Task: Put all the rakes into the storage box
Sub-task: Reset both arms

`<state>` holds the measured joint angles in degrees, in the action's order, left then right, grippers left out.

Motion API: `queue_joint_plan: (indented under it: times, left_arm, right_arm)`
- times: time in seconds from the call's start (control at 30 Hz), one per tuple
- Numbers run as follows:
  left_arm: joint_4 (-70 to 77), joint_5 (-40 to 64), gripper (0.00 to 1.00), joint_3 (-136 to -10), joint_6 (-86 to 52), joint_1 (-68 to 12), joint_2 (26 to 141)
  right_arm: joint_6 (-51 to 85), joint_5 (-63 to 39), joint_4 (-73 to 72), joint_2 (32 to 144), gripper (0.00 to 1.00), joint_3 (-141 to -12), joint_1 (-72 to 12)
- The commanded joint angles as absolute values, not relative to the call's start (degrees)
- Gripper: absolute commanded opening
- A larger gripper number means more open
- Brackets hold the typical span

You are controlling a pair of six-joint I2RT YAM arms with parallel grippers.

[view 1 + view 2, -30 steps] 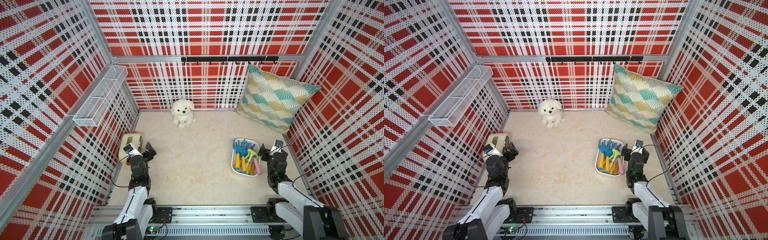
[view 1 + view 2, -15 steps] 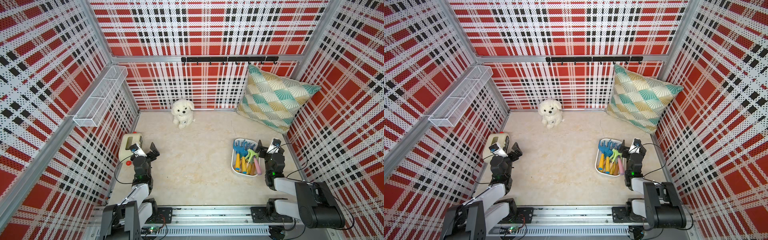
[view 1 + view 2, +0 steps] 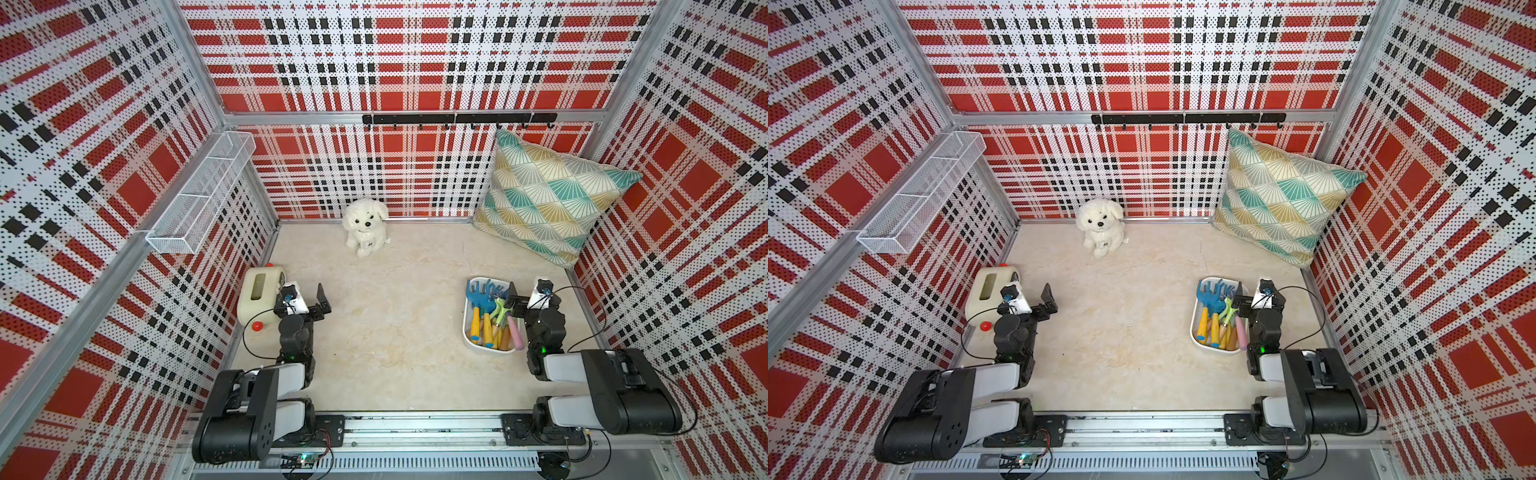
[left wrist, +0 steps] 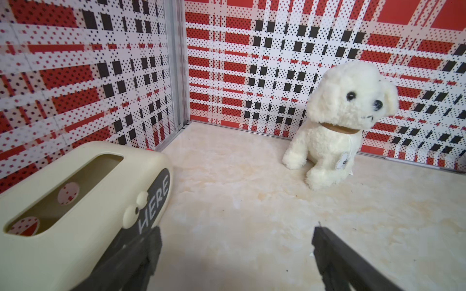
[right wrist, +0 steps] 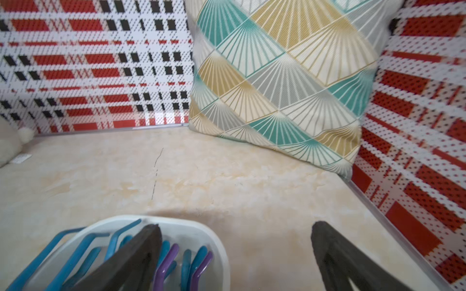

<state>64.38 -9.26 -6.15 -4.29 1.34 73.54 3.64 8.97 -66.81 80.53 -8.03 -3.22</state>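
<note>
On the bench (image 3: pixel 395 332), the white storage box (image 3: pixel 482 347) sits just below the right fingers (image 5: pixel 141 252), one finger over its edge. The blue rake (image 3: pixel 477 296) lies inside it. The right fingers and left fingers (image 4: pixel 335 252) are spread wide, holding nothing.

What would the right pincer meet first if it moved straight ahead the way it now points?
Probably the pillow propped in the far corner: between the open right pincer and it only bare floor shows, though depth is hard to judge.
</note>
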Motion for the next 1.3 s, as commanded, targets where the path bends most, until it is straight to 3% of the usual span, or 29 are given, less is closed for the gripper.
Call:
queue_joint_plan:
  times: [0.0,0.13,0.2,0.33,0.43,1.27]
  left_arm:
    - [71.37,-8.1,0.99,-7.31,-1.46,0.46,75.03]
    - [87.98,-4.2,0.99,-5.46,-1.96,1.1,86.65]
    - [89.2,0.24,0.99,-6.55,-1.65,2.11,89.71]
    - [84.86,-0.87,0.99,-8.53,-0.71,1.17,89.49]
    - [78.1,-1.25,0.99,-12.0,-0.3,0.92,89.47]
    - [77.78,-1.23,0.99,-12.05,-0.52,1.13,89.26]
  right_arm:
    - [0.07,8.05,-70.47,81.68,1.0,-9.5,-5.0]
    - [0.24,8.83,-71.48,86.05,1.0,-11.15,-5.01]
    - [0.26,8.72,-72.03,89.16,1.0,-12.85,-4.75]
    - [3.18,6.59,-59.58,88.5,1.0,-18.44,-2.13]
    - [3.7,4.62,-59.52,88.27,1.0,-18.34,-1.14]
    - [3.52,4.64,-59.99,88.41,1.0,-18.27,-1.23]
